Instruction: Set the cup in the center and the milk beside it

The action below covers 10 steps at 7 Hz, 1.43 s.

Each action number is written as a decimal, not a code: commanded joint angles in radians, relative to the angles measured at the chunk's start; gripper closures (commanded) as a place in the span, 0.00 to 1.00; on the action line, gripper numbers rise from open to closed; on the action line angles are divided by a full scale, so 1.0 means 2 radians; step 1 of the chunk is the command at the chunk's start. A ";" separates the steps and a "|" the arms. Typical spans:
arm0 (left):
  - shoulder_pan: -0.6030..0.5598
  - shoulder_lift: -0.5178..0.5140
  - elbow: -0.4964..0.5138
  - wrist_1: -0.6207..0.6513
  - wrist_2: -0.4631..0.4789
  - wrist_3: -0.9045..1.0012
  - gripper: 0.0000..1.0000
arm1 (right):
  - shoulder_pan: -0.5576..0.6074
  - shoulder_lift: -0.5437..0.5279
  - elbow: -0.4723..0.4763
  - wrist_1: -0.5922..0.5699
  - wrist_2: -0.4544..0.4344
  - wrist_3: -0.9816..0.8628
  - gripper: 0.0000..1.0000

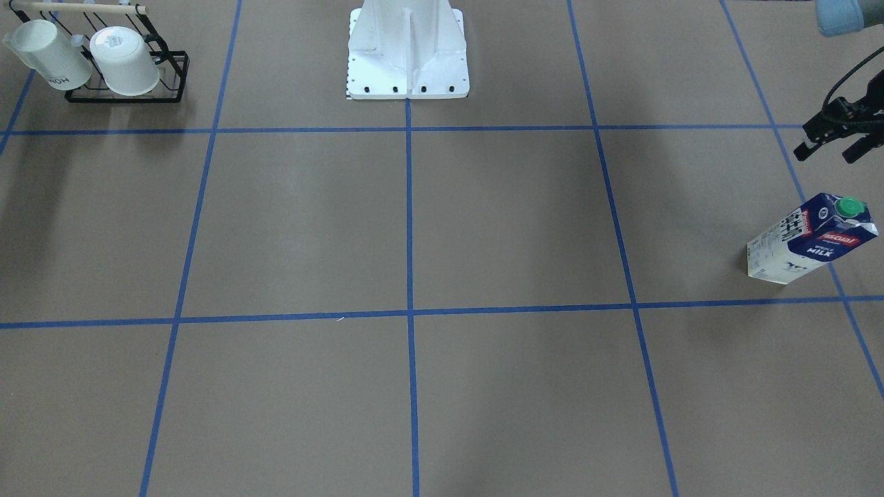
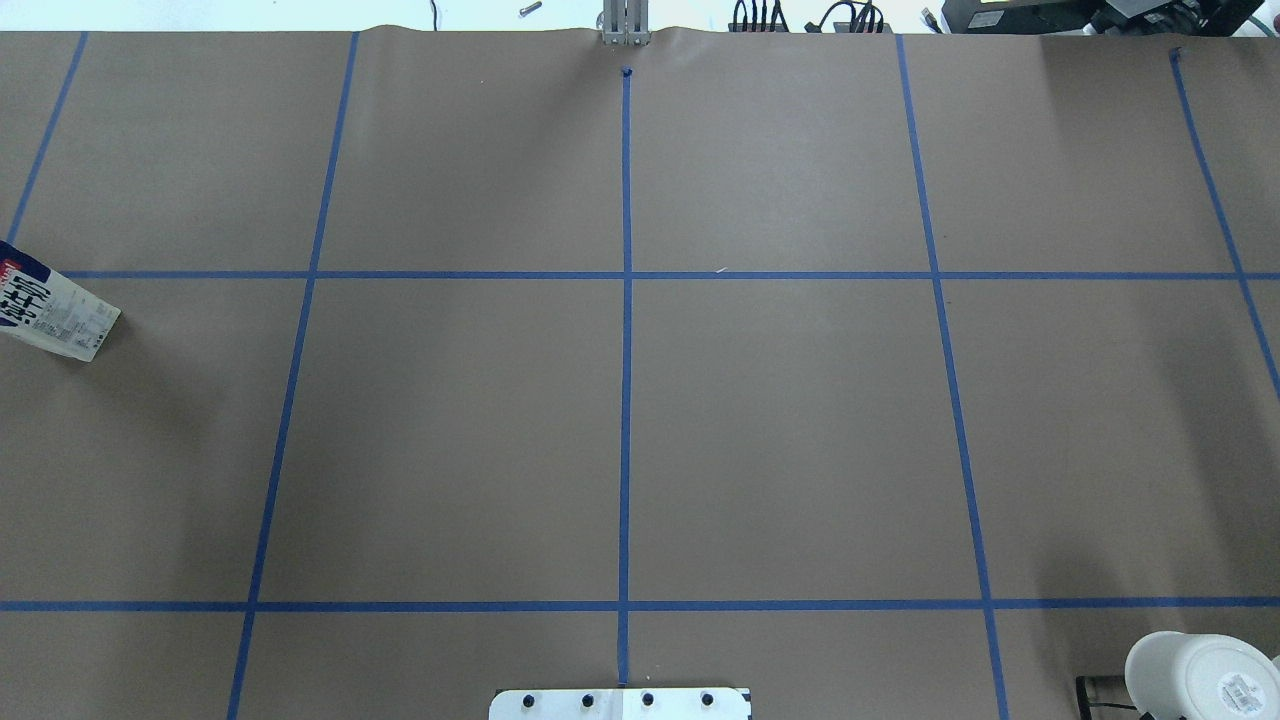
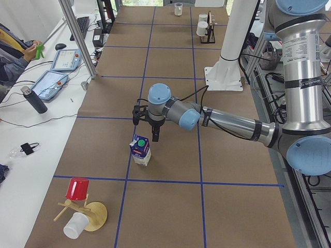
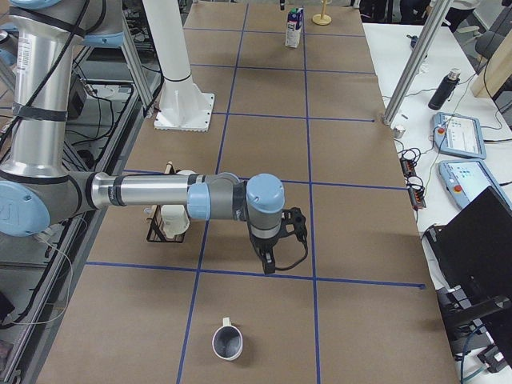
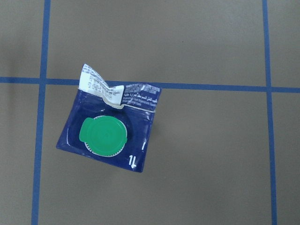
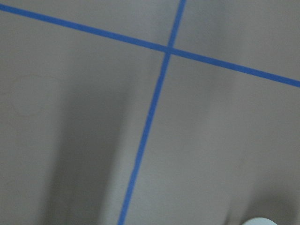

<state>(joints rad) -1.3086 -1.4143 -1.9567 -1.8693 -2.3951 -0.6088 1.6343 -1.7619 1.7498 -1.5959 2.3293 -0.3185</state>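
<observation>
- The left gripper [image 1: 826, 154] hangs over the far left end of the worktop [image 1: 518, 228], pointing down, jaws spread apart and gripping nothing.
- The milk [image 1: 811, 238] stands upright below that gripper and a little to one side of it, with clear air between the two. In the left wrist view its green cap [image 5: 104, 136] sits a touch left of the middle.
- Over to the right gripper [image 4: 270, 266]: it points down from high above the worktop. Only the side camera shows it, and its jaws are apart.
- The cup [image 4: 227, 342] sits upright on the worktop past that gripper, toward the right end and apart from it. Its handle is turned back toward the gripper and its dark inside faces up.
- The center [image 1: 410, 314], where the blue tape crosses, lies between the two grippers and well apart from both.
- A black wire rack [image 1: 138, 98] with two white mugs stands on the robot's side of the right gripper, close by the forearm.
</observation>
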 commanded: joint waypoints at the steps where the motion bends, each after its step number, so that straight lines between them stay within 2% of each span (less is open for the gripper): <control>1: 0.000 -0.002 0.000 -0.009 -0.001 -0.019 0.02 | 0.078 0.005 -0.104 0.003 -0.004 -0.120 0.00; 3: 0.001 -0.003 -0.003 -0.006 -0.001 -0.029 0.02 | 0.095 0.007 -0.153 0.012 -0.016 -0.173 0.00; 5: 0.001 -0.005 -0.004 -0.007 -0.001 -0.032 0.02 | 0.096 0.009 -0.234 0.125 -0.020 -0.167 0.00; 6: 0.000 -0.005 -0.006 -0.008 -0.001 -0.032 0.02 | 0.096 0.013 -0.244 0.144 -0.021 -0.154 0.00; 8: 0.000 -0.005 -0.009 -0.009 -0.001 -0.044 0.02 | 0.096 0.021 -0.257 0.146 -0.025 -0.154 0.00; 9: 0.001 -0.006 -0.009 -0.009 -0.001 -0.045 0.02 | 0.096 0.031 -0.289 0.154 -0.023 -0.160 0.00; 10: 0.000 -0.005 -0.009 -0.009 -0.001 -0.045 0.02 | 0.096 0.039 -0.301 0.166 -0.024 -0.164 0.00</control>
<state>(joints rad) -1.3080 -1.4257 -1.9738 -1.8864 -2.3976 -0.6956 1.8267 -1.7035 1.1893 -1.2892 2.2827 -0.6370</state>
